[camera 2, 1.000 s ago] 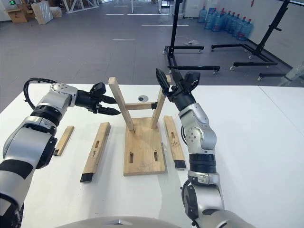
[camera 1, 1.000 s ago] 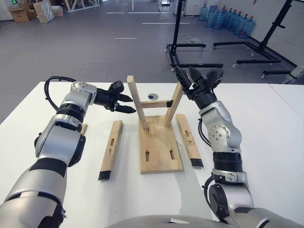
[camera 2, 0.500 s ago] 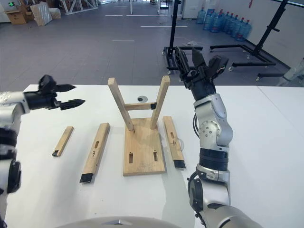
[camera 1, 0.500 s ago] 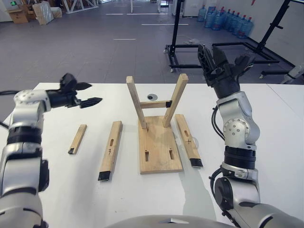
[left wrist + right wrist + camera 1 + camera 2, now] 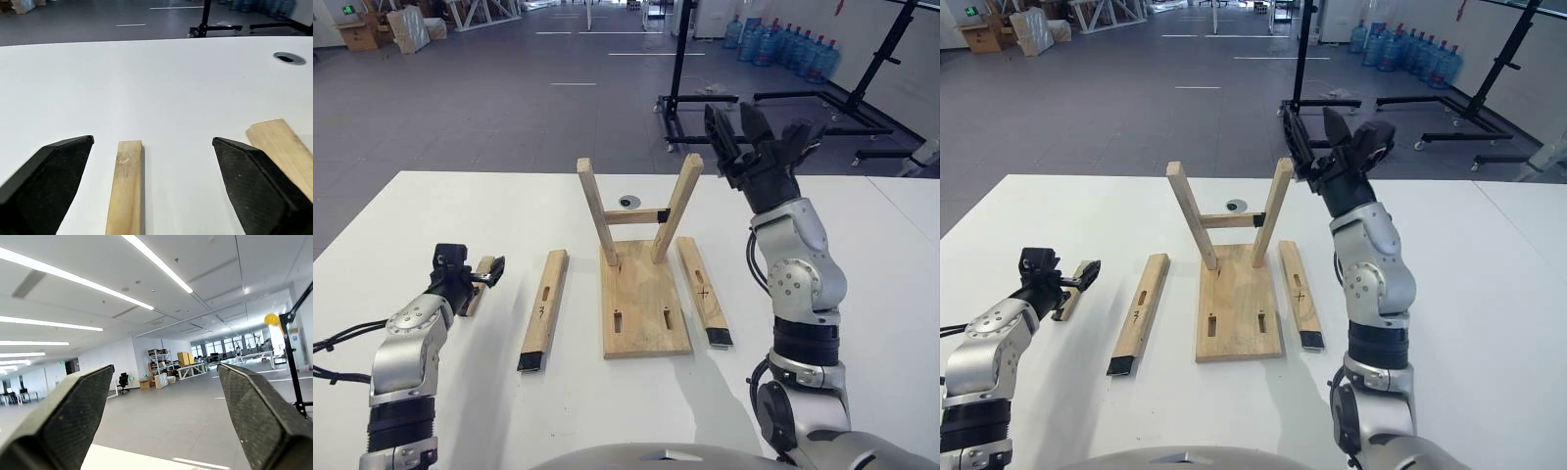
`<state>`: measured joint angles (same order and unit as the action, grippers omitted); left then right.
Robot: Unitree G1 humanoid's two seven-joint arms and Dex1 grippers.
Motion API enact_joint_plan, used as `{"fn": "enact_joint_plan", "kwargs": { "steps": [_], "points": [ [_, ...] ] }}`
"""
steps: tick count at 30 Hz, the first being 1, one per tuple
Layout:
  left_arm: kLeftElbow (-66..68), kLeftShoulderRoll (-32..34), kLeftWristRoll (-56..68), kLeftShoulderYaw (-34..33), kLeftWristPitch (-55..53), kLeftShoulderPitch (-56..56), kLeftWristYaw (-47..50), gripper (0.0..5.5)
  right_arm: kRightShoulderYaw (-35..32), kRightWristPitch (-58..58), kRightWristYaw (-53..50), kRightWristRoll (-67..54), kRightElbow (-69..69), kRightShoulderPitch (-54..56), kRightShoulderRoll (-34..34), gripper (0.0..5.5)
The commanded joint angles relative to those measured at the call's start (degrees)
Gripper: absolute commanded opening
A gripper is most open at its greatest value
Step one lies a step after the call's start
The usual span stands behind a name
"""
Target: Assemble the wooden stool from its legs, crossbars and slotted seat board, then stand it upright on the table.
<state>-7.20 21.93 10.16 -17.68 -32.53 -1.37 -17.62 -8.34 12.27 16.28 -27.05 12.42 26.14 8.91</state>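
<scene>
Moved: left gripper [image 5: 152, 140] dropped to crossbar [image 5: 124, 191], 9 o'clock of seat board [image 5: 644, 313].
Left fingers [image 5: 54, 166]: wide, straddling crossbar; its near end cut off.
Right gripper [image 5: 759, 132]: raised, wide.

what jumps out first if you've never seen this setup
The half-built stool mid-table: two legs and a crossbar standing up from the flat seat board. The right gripper hangs open, raised right of the stool. The left gripper sits low at the table's left, fingers open astride a short loose crossbar.
</scene>
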Motion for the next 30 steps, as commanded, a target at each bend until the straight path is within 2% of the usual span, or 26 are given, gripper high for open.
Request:
{"fn": "enact_joint_plan", "kwargs": {
  "steps": [1,7,16,26,30],
  "points": [
    [-2.98,-1.09,-1.95,1.32,2.63,2.57,2.57,4.46,5.57,-9.51,-5.54,13.24,-1.38,-5.84,-2.68,3.88],
    [-1.56,-3.28,-1.93,1.83,6.22,6.33,3.55,4.46,10.06,-22.52,-11.86,24.98,-5.7,-13.75,-6.68,3.88],
    [10.64,-1.78,-0.73,-0.23,8.8,6.39,1.71,4.46,10.73,-23.0,-9.33,23.46,-7.41,-13.83,-7.09,3.88],
    [12.68,-0.49,-0.22,5.11,2.43,10.02,-1.75,2.99,10.76,-18.96,-7.56,21.43,-5.41,-13.42,-7.21,3.88],
    [13.03,0.15,0.29,5.15,1.34,10.39,-1.59,2.41,11.09,-17.94,-7.36,21.42,-5.08,-13.63,-7.3,3.88]
  ]
}}
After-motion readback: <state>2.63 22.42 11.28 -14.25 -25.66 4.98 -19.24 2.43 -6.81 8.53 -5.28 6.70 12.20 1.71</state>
